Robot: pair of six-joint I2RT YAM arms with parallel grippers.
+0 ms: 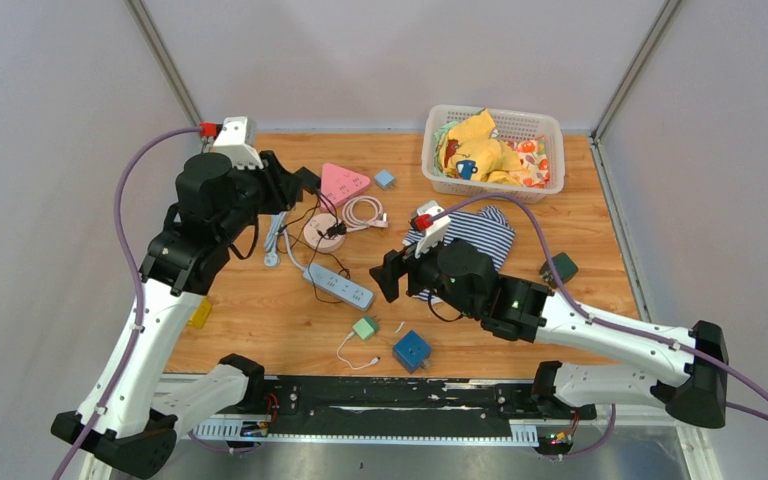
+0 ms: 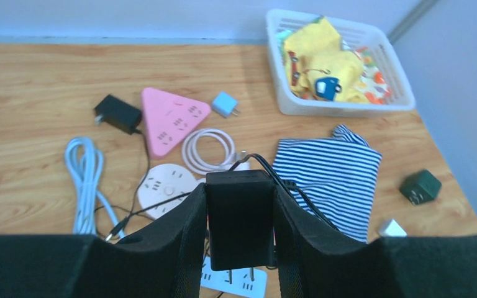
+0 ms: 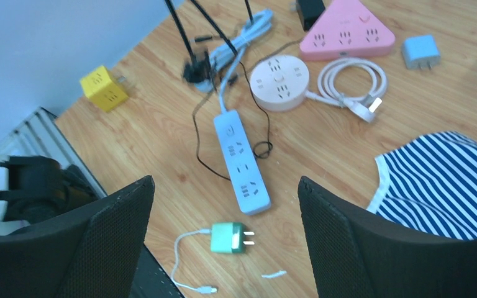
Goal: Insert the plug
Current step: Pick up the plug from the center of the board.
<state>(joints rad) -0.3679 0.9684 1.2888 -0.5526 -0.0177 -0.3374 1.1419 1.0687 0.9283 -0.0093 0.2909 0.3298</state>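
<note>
A black plug (image 2: pixel 241 214) sits between the fingers of my left gripper (image 2: pixel 241 248), which is shut on it. Its two metal prongs point down over the white power strip (image 2: pixel 236 282), and its black cable trails away behind it. In the top view the left gripper (image 1: pixel 305 188) hangs above the table's back left, near the pink triangular socket (image 1: pixel 344 183). The power strip (image 1: pixel 340 285) lies flat in the middle. My right gripper (image 1: pixel 390 275) hovers open, its fingers wide apart above a green plug (image 3: pixel 228 238) with a white cable.
A round white socket (image 1: pixel 322 232) and a coiled white cable (image 1: pixel 363 212) lie behind the strip. A striped cloth (image 1: pixel 475 235) is under the right arm. A white basket (image 1: pixel 550 130) of clothes stands back right. A blue cube (image 1: pixel 412 350), a yellow cube (image 1: pixel 200 313) and a dark green cube (image 1: pixel 560 268) are scattered about.
</note>
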